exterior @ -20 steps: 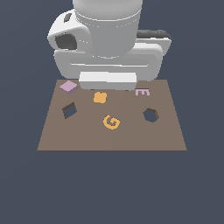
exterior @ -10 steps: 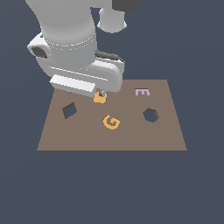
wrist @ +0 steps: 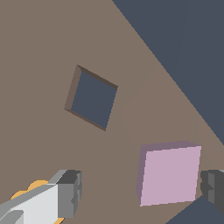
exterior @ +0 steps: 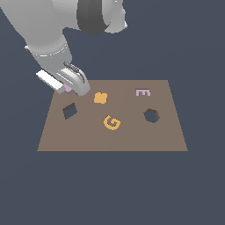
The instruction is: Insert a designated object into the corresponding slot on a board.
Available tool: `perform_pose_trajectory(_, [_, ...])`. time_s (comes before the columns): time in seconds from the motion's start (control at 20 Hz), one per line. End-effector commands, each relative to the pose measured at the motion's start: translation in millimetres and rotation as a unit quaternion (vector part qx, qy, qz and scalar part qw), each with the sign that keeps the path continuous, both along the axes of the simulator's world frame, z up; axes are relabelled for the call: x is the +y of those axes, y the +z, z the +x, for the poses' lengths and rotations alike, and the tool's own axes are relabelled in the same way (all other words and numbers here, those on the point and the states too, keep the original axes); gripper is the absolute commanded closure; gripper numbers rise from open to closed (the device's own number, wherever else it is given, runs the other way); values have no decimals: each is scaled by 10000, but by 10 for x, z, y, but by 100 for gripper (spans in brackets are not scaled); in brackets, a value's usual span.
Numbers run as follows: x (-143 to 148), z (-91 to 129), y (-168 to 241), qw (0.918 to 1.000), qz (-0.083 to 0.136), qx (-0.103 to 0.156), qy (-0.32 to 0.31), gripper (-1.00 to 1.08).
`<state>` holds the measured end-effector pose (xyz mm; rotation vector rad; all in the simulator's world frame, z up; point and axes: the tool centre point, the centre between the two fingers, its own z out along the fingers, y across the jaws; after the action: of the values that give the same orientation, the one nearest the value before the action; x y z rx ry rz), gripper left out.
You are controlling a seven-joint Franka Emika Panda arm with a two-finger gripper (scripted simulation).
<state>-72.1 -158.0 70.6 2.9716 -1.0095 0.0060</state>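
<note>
The pale pink square block [wrist: 168, 175] lies flat on the brown board [wrist: 39, 65], near its corner. In the exterior view only a sliver of the block [exterior: 68, 89] shows under my hand, at the board's back left. My gripper [wrist: 141, 189] is open and straddles the block. One fingertip [wrist: 70, 192] stands well clear of it and the other fingertip [wrist: 213, 183] is close to its edge. I cannot tell whether either touches it. The dark diamond-turned square slot [wrist: 92, 97] is empty; it lies just in front of the block in the exterior view [exterior: 69, 110].
On the board [exterior: 132, 140] lie an orange flower-like piece [exterior: 100, 97], an orange letter G [exterior: 112, 122] and a pink letter E [exterior: 143, 92]. A dark hexagonal hole [exterior: 151, 115] is toward the exterior view's right. My arm [exterior: 48, 39] looms over the back left corner.
My arm has swung from the back middle of the board to the exterior view's left. The hand now sits low over the pink block.
</note>
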Motion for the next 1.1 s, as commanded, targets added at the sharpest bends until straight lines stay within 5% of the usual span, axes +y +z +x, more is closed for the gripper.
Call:
perform_pose_trajectory(0.0, [-104, -129, -99, 9995, 5, 4, -305, -92])
perform_pose_trajectory(0.3, [-210, -284, -214, 9980, 15, 14, -635, -92])
perform_pose_trajectory(1.05, [-193, -271, -395, 9982, 22, 13, -601, -92])
